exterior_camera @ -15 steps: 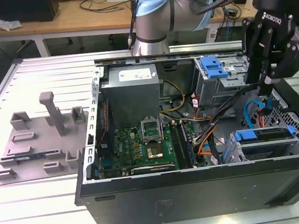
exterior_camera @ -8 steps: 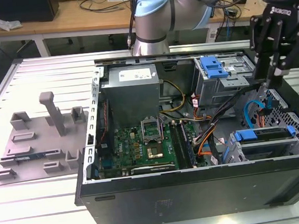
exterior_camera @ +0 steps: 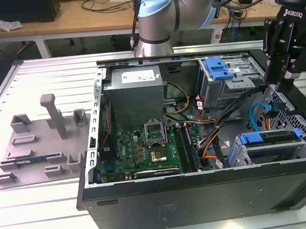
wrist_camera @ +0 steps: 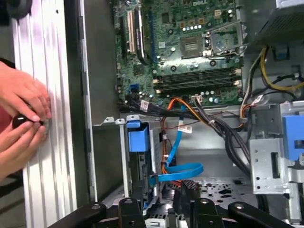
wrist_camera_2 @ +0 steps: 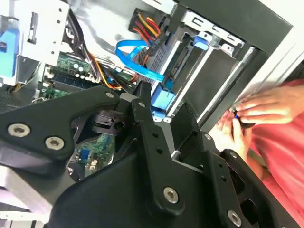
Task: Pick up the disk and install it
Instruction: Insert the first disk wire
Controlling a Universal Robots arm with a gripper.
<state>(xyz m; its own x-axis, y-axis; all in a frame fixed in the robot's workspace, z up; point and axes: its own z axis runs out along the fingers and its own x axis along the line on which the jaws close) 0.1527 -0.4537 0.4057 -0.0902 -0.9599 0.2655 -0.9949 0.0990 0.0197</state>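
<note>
The disk [exterior_camera: 269,142] sits in the drive cage at the exterior view's right front corner of the open computer case [exterior_camera: 204,196], its blue carrier bracket [wrist_camera: 137,137] showing along the top edge. In the second wrist view the disk [wrist_camera_2: 187,61] lies on edge in the cage. My gripper [exterior_camera: 287,84] hangs just above the cage's rear end, beside the blue data cable [wrist_camera: 183,170]. Its fingers [wrist_camera: 130,209] stand apart with nothing between them, so it is open.
A grey fixture plate [exterior_camera: 42,147] with upright posts lies on the table at the exterior view's left. The case holds a motherboard [exterior_camera: 151,147], a power supply [exterior_camera: 137,89], a second cage with a blue latch [exterior_camera: 219,67] and loose cables. A person's hands [wrist_camera: 23,118] rest outside the case wall.
</note>
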